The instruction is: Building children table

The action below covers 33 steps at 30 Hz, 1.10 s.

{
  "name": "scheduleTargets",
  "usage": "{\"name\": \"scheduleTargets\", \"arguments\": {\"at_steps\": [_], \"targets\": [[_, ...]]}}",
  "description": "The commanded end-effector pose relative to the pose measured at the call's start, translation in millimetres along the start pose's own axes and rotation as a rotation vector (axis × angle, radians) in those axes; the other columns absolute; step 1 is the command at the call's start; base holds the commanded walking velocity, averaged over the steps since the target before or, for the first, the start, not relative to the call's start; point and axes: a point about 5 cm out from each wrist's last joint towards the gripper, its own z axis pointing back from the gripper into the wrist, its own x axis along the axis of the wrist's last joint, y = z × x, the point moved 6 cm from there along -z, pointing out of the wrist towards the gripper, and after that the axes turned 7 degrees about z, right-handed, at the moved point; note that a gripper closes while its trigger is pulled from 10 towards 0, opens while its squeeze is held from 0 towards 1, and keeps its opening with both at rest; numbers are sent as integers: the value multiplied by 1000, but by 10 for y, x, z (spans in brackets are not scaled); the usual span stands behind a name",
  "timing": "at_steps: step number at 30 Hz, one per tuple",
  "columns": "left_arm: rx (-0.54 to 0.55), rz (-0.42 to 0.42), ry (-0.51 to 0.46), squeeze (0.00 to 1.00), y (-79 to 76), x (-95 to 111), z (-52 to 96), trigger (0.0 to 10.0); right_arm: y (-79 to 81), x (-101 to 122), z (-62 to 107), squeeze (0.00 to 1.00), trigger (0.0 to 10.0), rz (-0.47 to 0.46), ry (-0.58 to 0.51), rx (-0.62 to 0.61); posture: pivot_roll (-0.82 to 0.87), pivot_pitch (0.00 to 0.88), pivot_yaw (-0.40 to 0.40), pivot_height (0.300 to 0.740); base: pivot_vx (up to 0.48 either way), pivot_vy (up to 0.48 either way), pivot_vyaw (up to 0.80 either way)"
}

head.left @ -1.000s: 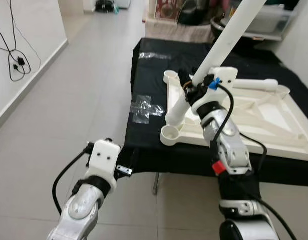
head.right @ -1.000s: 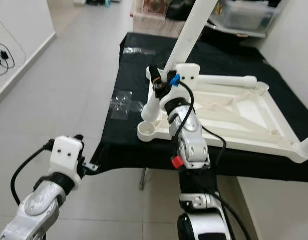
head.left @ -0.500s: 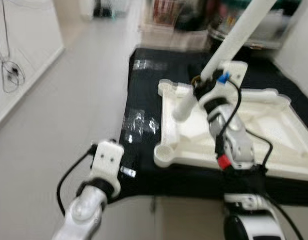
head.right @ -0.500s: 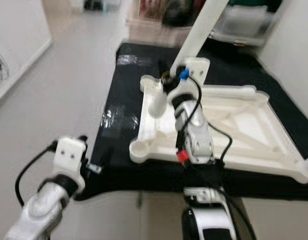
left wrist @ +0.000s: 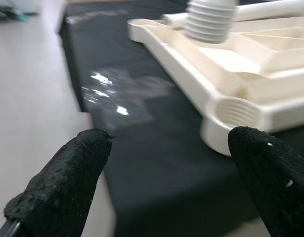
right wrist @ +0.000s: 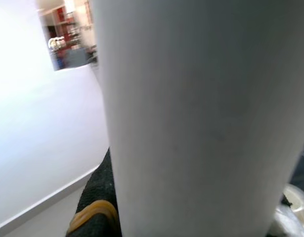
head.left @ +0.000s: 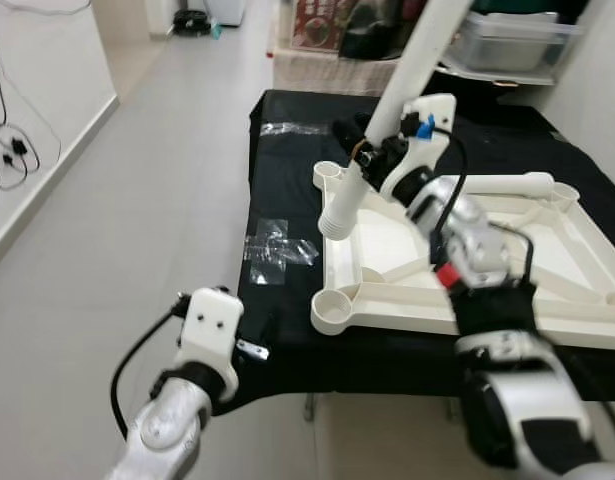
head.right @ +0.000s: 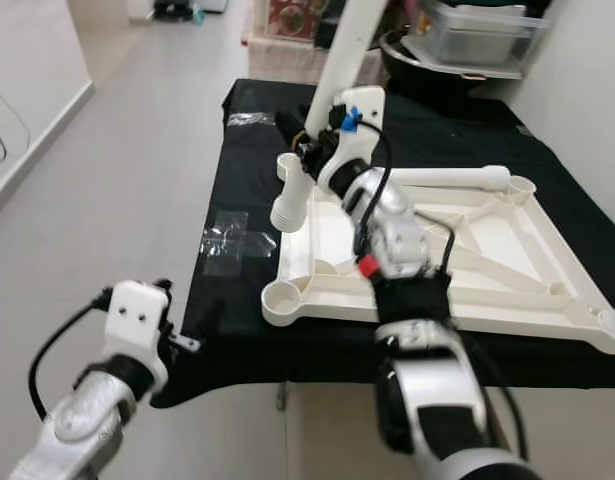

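The cream tabletop [head.left: 507, 270] of the children's table lies upside down on the black-draped surface [head.left: 287, 200], ribs up, with round threaded sockets at its corners. The nearest empty socket [head.left: 334, 310] sits at the tabletop's 7 o'clock corner, and another open socket [head.left: 328, 172] at its 10 o'clock corner. One white leg [head.left: 502, 184] lies flat along the far edge of the tabletop.

The right gripper [head.left: 372, 150] has its jaws clamped on a second white table leg [head.left: 407, 75], which is tilted, its upper end leaning toward 1 o'clock. The leg's ribbed, threaded lower end [head.left: 337, 217] hangs above the tabletop's left rail, between the two left-hand sockets, not seated in either. In the right wrist view the leg's smooth shaft [right wrist: 201, 118] lies close against the camera.

The left gripper [left wrist: 166, 182] is low at the surface's near left edge, its jaws wide apart and empty, pointed toward the near corner socket [left wrist: 236, 116]. A piece of clear plastic wrap [head.left: 277, 245] lies on the black cloth at 9 o'clock from the tabletop.
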Motion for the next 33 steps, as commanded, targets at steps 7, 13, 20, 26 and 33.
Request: {"name": "scheduleTargets", "arguments": {"at_steps": [7,13,20,26,33], "targets": [[-231,105,90,0,-369,-141,269,10000,418,-142,139,0,10000,17,58,446,132,147,-122,740,0,0,0],[-240,113,133,0,-385,-231,389,10000,647,-61,176,0,10000,-10,-16,669,157,174,-121,740,0,0,0],[-239,115,146,0,-370,-223,445,10000,721,-24,226,0,10000,-6,-40,781,167,178,-119,740,0,0,0],[-247,104,153,0,-382,-230,492,10000,697,-116,270,0,10000,56,0,803,178,181,-113,740,0,0,0],[-239,94,163,0,-356,-238,514,10000,613,-95,369,0,10000,103,20,832,181,184,-106,740,0,0,0]]}}
